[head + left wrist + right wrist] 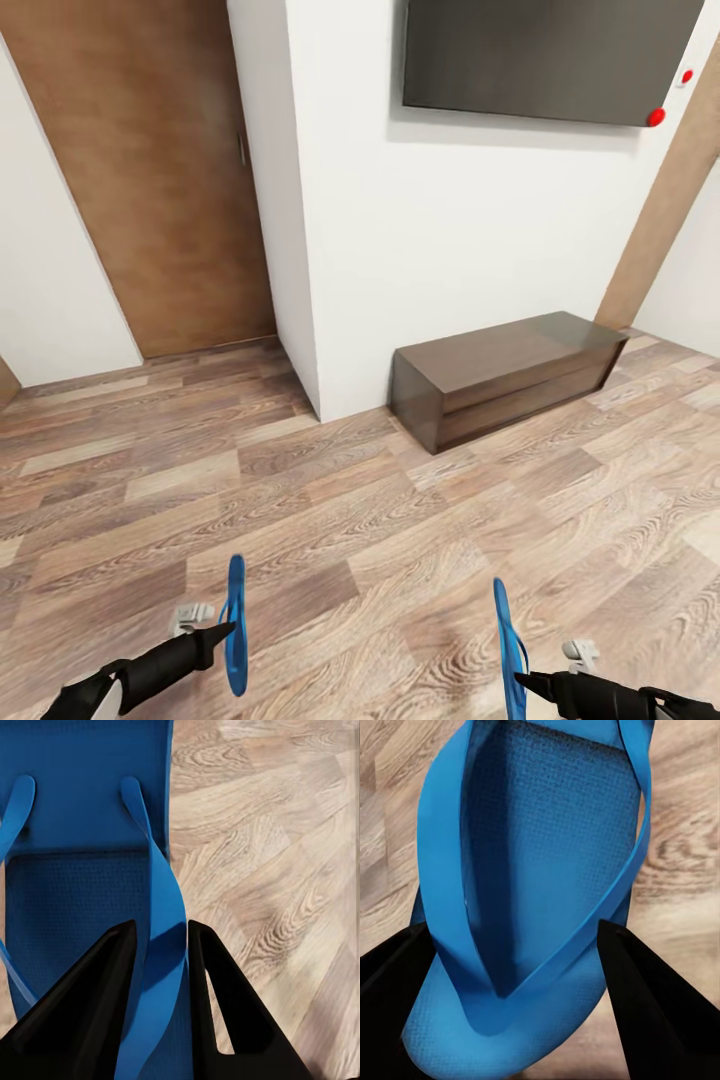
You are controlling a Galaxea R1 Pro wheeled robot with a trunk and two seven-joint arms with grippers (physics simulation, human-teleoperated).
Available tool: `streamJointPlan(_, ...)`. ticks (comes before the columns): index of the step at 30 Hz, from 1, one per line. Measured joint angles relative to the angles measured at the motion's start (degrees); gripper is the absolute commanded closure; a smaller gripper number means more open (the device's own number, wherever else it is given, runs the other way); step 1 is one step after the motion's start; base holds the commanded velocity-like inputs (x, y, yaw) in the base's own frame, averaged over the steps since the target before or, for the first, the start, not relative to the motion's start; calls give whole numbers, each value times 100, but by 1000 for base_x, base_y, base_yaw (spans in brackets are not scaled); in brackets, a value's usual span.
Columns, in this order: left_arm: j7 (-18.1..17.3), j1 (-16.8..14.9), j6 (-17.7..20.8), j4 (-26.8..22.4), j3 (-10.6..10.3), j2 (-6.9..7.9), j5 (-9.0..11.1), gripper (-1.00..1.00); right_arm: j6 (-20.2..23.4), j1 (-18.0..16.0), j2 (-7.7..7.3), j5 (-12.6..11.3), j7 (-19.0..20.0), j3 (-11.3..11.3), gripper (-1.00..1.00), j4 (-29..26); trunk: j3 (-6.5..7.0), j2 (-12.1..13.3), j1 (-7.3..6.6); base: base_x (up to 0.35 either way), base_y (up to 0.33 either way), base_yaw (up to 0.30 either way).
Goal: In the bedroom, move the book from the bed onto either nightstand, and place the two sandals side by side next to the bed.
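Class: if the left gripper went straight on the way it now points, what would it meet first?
Beyond the blue sandal pinched between the left gripper's fingers, probably the wood-plank floor; depth is unclear.

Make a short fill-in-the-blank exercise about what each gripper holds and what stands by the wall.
1. Each gripper holds one sandal, and both sandals are ____ in colour: the left gripper has the left sandal, and the right gripper has the right sandal.
2. The left gripper's fingers are closed on the sandal's ____.
3. The long low cabinet stands on the ____ floor, against the white wall.
4. Above the cabinet, a dark ____ hangs on the wall.

Missing words: blue; strap; wood; screen
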Motion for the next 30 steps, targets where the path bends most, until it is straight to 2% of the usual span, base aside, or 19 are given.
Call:
streamJointPlan(21,4,2,3,0,-5,-47,-6,100,-2,0,6,1,-7,1,100,0,466,28,-54,0,0,0)
streamJointPlan(30,6,-1,3,0,-5,-47,-4,100,-2,0,6,0,-2,1,100,0,628,384,-249,0,0,0)
